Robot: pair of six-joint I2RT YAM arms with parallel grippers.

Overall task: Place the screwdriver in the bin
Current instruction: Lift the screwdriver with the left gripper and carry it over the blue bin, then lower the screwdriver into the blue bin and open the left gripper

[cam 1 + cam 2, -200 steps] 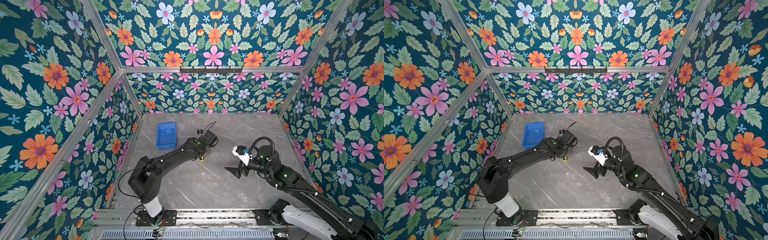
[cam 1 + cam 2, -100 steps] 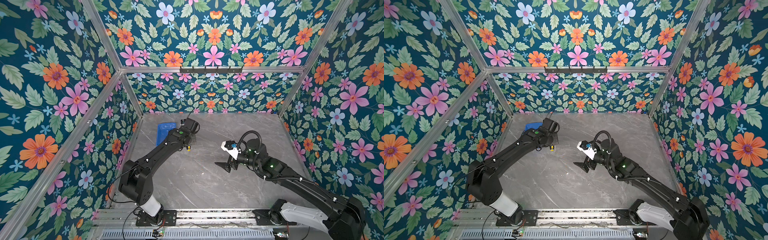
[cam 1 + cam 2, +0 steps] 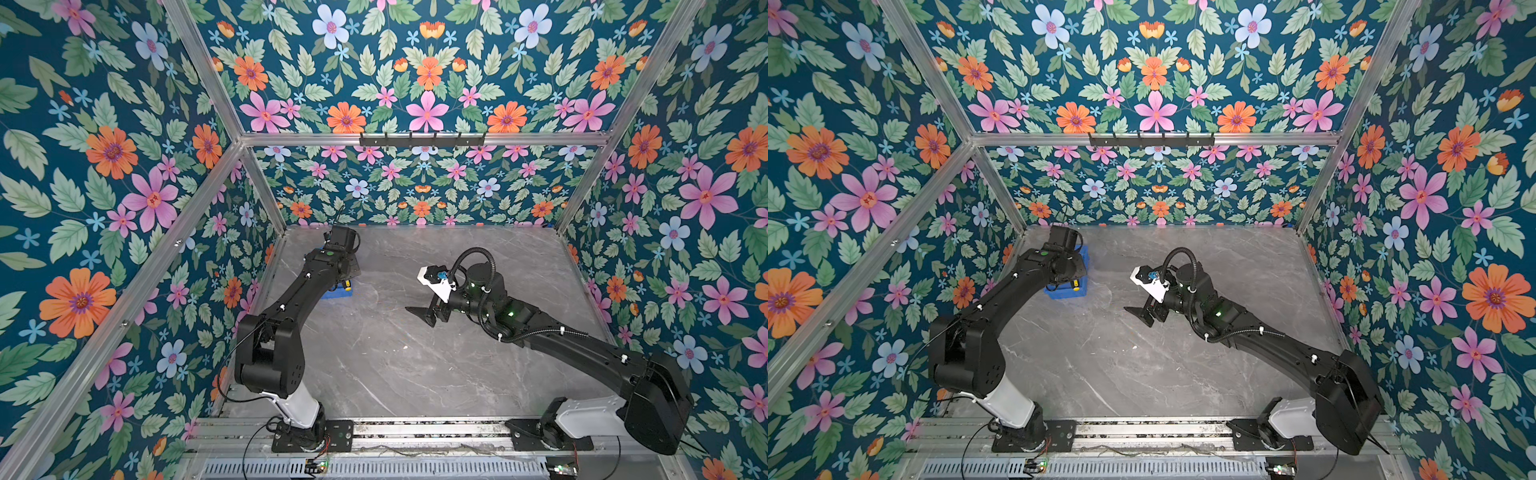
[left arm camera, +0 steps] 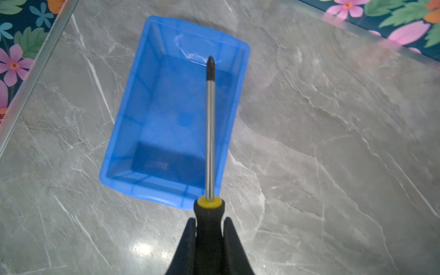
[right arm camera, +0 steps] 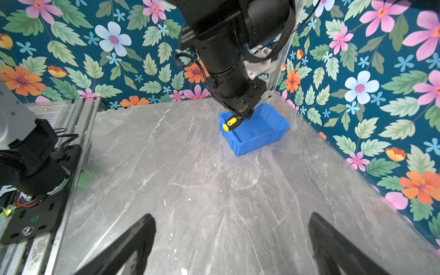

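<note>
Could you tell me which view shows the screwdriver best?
The left wrist view: the screwdriver shows its full shaft and handle top, over the bin. The right wrist view shows its handle end under the left arm; both top views, just a yellow speck.

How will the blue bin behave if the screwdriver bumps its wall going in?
Probably light: the bin looks thin, translucent and empty, so it may slide on the glossy table. Tipping seems unlikely, since it sits flat with low walls.
</note>
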